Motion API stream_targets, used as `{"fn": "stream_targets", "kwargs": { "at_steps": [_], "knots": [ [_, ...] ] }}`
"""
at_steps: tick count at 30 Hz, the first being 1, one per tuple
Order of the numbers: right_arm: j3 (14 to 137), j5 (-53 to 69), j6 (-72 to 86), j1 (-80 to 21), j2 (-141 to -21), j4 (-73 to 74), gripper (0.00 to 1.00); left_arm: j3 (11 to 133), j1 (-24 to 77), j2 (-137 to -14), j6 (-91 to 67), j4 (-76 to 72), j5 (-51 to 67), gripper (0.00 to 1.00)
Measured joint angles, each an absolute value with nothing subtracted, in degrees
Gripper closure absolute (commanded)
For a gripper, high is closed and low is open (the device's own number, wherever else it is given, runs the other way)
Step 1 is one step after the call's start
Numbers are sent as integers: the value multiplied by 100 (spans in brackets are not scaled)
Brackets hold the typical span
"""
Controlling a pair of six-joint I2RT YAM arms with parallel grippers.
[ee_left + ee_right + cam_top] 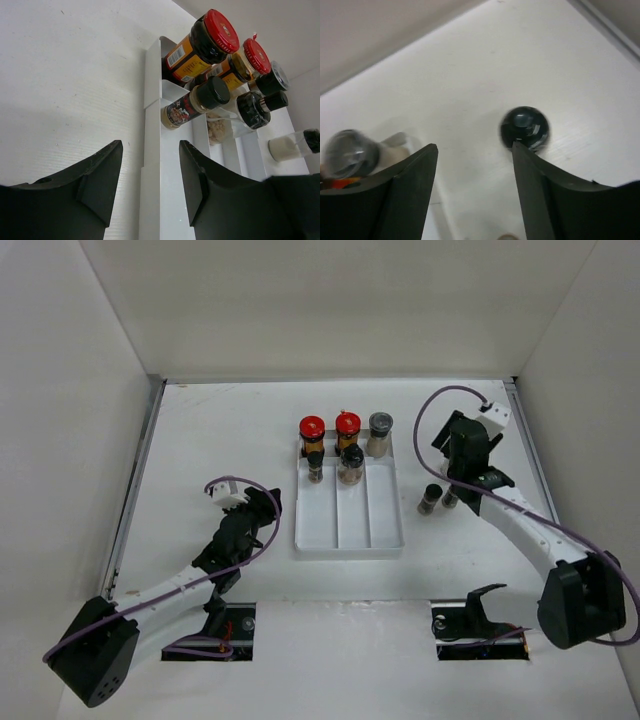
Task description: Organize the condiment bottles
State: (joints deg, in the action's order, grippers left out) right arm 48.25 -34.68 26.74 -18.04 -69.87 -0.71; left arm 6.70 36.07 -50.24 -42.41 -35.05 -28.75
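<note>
We find the left gripper (pixel 150 185) partly open and empty, off the near left corner of the white tray (pixel 350 525), with the tray's left wall showing between its fingers. We judge that advancing on this line would shove the tray and could topple its load.

Just right of the tray stand two loose black-capped shakers (pixel 428 498), close together. The right gripper (pixel 475 190) hangs over them, open and holding nothing, with one shaker cap (pixel 525 128) just beside a finger. A descent this far off-centre could knock that shaker into its neighbour.

At the tray's far end, two red-capped bottles (pixel 313 428), a grey-capped bottle (pixel 381 423) and two further shakers (pixel 351 462) crowd together. Adding another there may tip them.
</note>
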Motion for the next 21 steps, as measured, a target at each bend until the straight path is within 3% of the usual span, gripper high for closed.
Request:
{"fn": "stream_targets", "kwargs": {
  "at_steps": [3,8,21],
  "knots": [
    [4792,-3592,2683,-1468,-7251,108,13,670,3610,-5013,-4241,-3505,-2867,53],
    [4797,-3533,2558,-1249,-7881,145,8,670,3618,-5013,-4241,-3505,-2862,53],
    [5229,-3076,2355,-707,-8639,75,20,670,3642,-5037,-4241,-3511,-2862,53]
  ]
}}
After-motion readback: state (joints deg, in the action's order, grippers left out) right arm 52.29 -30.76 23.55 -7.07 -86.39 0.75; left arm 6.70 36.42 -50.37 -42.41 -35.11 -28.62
